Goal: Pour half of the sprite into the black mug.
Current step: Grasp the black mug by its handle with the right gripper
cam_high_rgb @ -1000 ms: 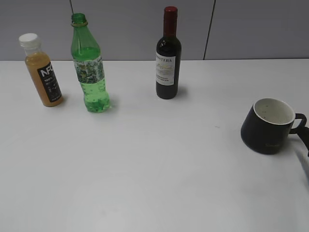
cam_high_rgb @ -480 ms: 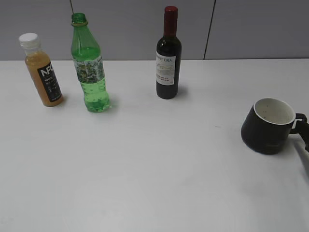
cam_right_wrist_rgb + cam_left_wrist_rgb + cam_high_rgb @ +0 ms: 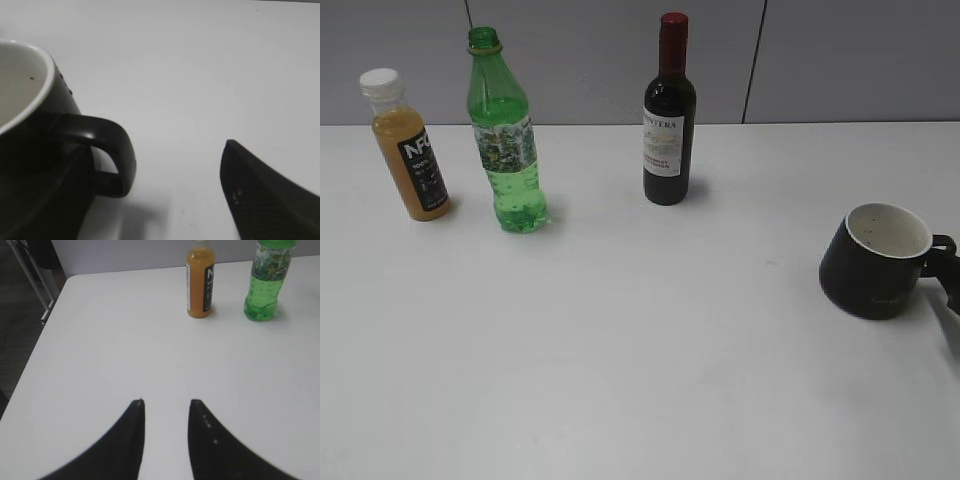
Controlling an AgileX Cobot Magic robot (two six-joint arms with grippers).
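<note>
Little has moved: the right gripper [image 3: 165, 170] has crept closer around the mug's [image 3: 876, 260] handle, jaws wide, apparently to steady it. The left gripper [image 3: 166, 405], jaws partly open and empty, faces the sprite [image 3: 504, 135] standing far across the table [image 3: 640, 350].

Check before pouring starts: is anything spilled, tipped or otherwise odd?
No spill. The sprite has no cap, and the black mug sits upright. The table looks dry.

Orange juice bottle [image 3: 408, 148] crowds the sprite's [image 3: 505, 140] left; its right side lies open.
</note>
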